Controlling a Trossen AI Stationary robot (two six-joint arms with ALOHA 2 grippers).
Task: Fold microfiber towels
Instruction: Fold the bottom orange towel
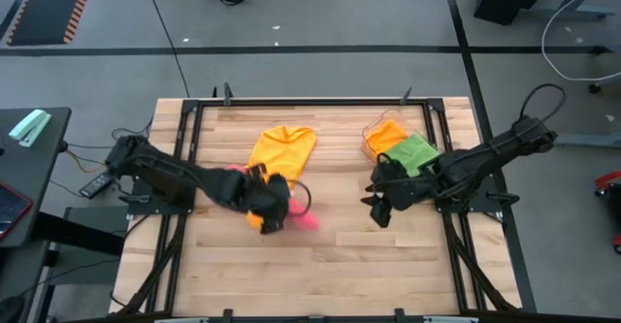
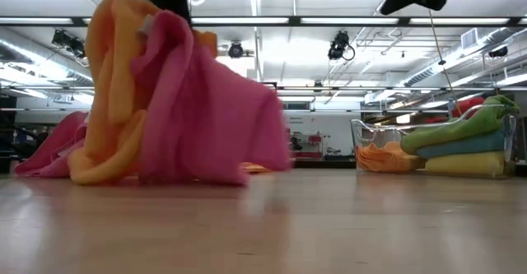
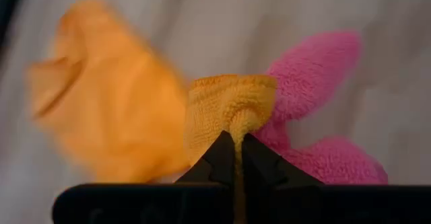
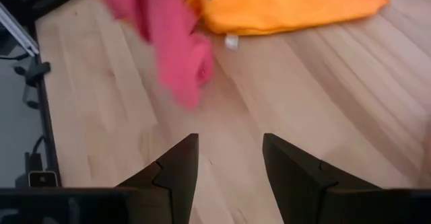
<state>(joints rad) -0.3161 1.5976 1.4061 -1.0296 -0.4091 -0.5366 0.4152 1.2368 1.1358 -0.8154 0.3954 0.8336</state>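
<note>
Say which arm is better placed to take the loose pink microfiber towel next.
Right, probably. The right gripper is open, empty and faces the pink microfiber towel across bare wood. The left gripper is shut on the orange microfiber towel, so it is occupied.

My right gripper (image 4: 229, 160) hangs with fingers spread over bare tabletop (image 4: 323, 96); ahead, a pink towel (image 4: 172, 39) overlaps an orange towel (image 4: 289, 5).
</note>
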